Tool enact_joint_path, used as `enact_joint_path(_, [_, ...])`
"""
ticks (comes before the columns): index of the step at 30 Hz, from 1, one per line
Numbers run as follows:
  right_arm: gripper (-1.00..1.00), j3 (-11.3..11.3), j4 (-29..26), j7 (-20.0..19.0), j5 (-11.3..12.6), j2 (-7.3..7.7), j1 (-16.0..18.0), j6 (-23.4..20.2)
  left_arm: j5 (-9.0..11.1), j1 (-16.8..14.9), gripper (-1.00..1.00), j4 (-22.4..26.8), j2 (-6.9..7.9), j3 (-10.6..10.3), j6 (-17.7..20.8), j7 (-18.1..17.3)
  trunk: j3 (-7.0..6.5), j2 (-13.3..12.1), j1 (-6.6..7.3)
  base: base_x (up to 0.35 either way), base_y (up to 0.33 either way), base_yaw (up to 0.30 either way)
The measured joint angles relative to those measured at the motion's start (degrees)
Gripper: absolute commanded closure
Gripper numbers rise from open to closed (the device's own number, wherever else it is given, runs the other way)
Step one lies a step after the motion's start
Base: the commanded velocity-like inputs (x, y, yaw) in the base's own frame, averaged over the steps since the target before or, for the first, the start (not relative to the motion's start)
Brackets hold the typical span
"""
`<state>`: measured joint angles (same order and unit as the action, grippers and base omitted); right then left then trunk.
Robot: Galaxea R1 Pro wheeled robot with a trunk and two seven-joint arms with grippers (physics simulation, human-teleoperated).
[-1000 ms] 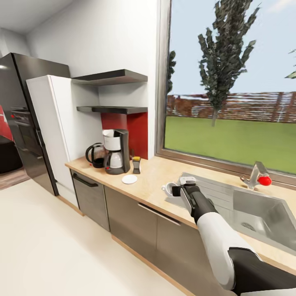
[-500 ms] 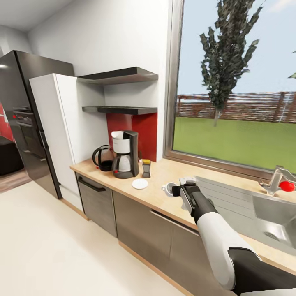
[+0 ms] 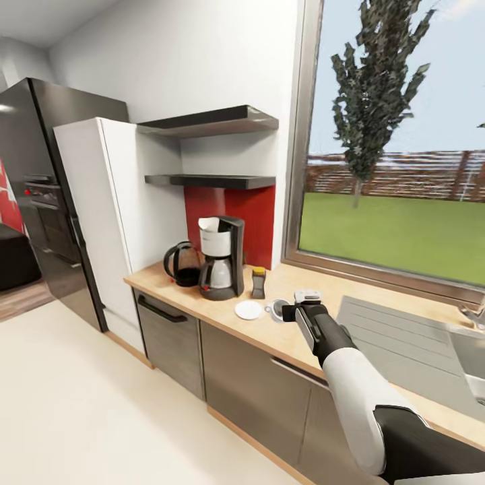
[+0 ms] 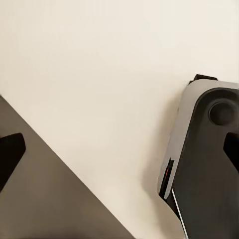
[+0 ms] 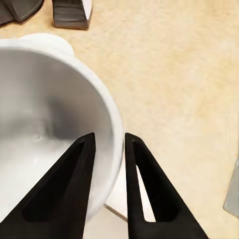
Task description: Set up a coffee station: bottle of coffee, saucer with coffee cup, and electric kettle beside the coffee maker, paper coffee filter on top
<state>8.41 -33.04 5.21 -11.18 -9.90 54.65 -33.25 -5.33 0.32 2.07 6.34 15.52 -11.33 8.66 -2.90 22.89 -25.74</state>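
Tan kitchen countertop below a window, right gripper clamped on the coffee cup rim, saucer just beyond it, coffee maker farther along, left gripper's state unclear.

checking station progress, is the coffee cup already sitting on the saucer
No, the coffee cup is held at its rim by the right end effector, beside the bare saucer, not on it.

Bright daylight (window-side), soft shadows.
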Motion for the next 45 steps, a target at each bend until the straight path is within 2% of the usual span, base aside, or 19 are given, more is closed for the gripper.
enact_joint_path(16, [1.0, 0.0, 0.1, 0.0, 0.0, 0.0, 0.0, 0.0, 0.0, 0.0, -1.0, 0.0, -0.05, 0.0, 0.0, 0.0, 0.0, 0.0, 0.0, 0.195, 0.283, -0.001])
enact_joint_path(25, [1.0, 0.0, 0.0, 0.0, 0.0, 0.01, 0.0, 0.0, 0.0, 0.0, -1.0, 0.0, -0.04, 0.0, 0.0, 0.0, -0.01, 0.0, 0.0, 0.194, 0.27, -0.197])
enact_joint_path(30, [1.0, 0.1, 0.4, 0.1, -0.2, -0.01, 0.0, 0.0, 0.0, -0.1, -1.0, 0.1, 0.0, -0.1, 0.2, 0.0, 0.0, 0.0, -0.02, 0.075, 0.075, -0.116])
enact_joint_path(34, [1.0, 0.2, 1.8, 0.1, -0.3, 0.23, 0.0, 0.0, -0.2, -0.1, -1.0, 0.1, 0.0, -0.1, 0.2, 0.1, 0.0, 0.0, -0.02, 0.004, 0.004, -0.006])
enact_joint_path(37, [1.0, 0.2, 5.4, 0.2, -0.1, 0.17, 0.0, -0.1, -0.4, -0.1, -1.0, 0.1, 0.0, -0.2, 0.5, 0.2, 0.0, 0.0, -0.02, 0.0, 0.0, 0.0])
enact_joint_path(40, [1.0, 0.2, 5.8, 0.3, -0.1, 0.12, 0.0, -1.6, -0.5, -0.1, -1.0, 0.1, 0.0, -0.3, 0.6, 0.4, 0.0, 0.0, -0.02, 0.0, 0.0, 0.0])
enact_joint_path(43, [1.0, 0.2, 5.6, 0.4, -0.2, 0.07, 0.0, -5.8, -0.6, -0.1, -1.0, 0.1, 0.0, -0.7, 0.7, 0.5, 0.0, 0.0, -0.02, 0.0, 0.0, 0.0])
enact_joint_path(45, [1.0, 0.2, 5.5, 0.4, -0.2, 0.06, 0.0, -6.6, -0.6, -0.1, -1.0, 0.0, 0.0, -0.9, 0.7, 0.5, 0.0, 0.0, -0.02, 0.0, 0.0, 0.0])
